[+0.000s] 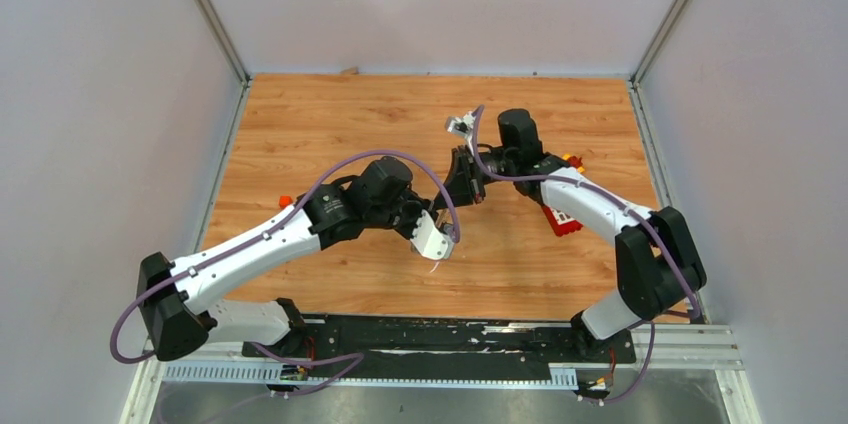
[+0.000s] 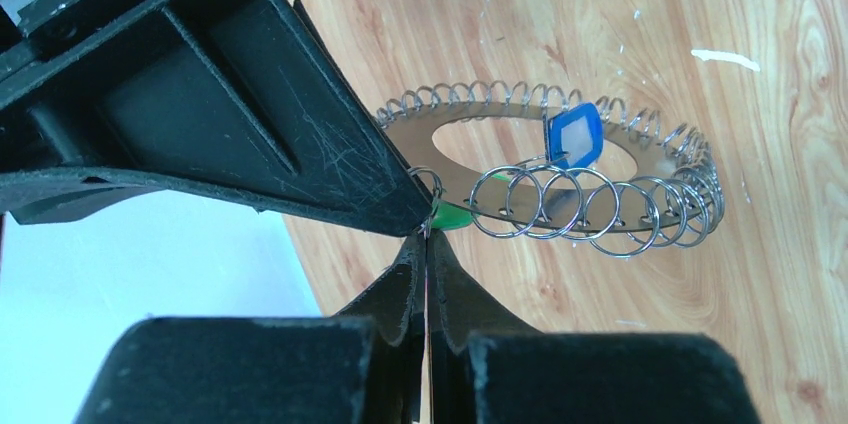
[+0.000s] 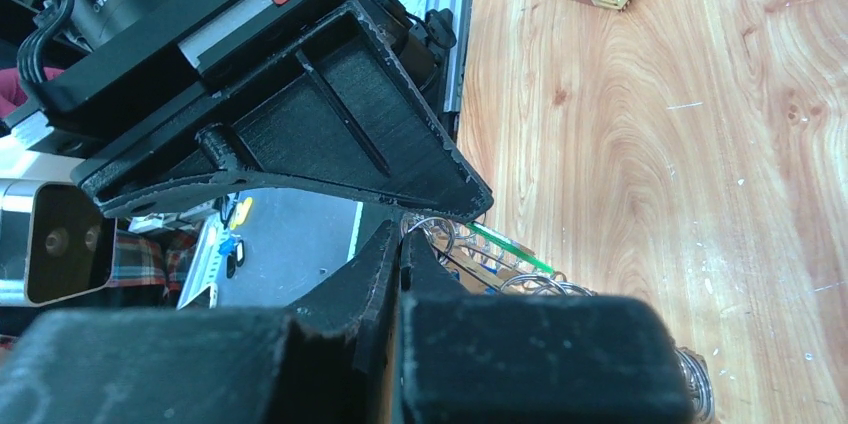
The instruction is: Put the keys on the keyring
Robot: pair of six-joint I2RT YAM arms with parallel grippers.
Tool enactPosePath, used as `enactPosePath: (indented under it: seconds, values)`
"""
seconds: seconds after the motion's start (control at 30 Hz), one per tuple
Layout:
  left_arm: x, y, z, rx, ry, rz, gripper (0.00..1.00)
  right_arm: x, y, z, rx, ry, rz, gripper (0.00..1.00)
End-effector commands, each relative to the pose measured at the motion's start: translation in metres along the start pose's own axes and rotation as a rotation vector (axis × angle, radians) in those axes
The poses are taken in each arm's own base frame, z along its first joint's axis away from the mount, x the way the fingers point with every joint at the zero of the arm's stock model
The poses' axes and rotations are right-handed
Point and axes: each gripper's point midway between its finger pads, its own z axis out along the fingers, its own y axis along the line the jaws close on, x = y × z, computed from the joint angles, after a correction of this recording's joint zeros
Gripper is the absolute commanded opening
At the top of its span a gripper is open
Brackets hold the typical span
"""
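Over wood tabletop (image 1: 330, 124), left pincer (image 2: 425, 239) and right pincer (image 3: 400, 234), both closed, meet keyring (image 2: 470, 169), perhaps gripping it

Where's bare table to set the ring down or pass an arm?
Free table: the far strip along the back wall; the near strip by the arm bases. Crowded: mid-table, where left end effector and right end effector meet at the keyring, and by the red block.

Overhead camera, behind the arm bases, is looking down on the whole tabletop (image 1: 330, 124). Left wrist camera is peering at close range past the left hand (image 2: 425, 236), and right wrist camera past the right hand (image 3: 400, 232). Both are sharing the keyring (image 2: 655, 172) mid-tabletop.
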Motion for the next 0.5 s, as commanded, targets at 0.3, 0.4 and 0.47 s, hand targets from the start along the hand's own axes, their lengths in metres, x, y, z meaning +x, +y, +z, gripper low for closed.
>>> enactPosePath:
  seconds: [0.3,0.4,0.47]
  values:
    - [-0.019,-0.0008,0.0012,-0.058,-0.156,-0.099,0.0,-0.0292,0.0384,-0.0138,-0.081,-0.069,-0.25,0.0]
    - [-0.0208,-0.0021,0.0006,-0.06,-0.169,-0.097,0.0,-0.0304,0.0398,-0.0143,-0.082,-0.074,-0.267,0.0]
    - [-0.0227,-0.0034,0.001,-0.053,-0.18,-0.099,0.0,-0.0311,0.0402,-0.0142,-0.081,-0.076,-0.271,0.0]
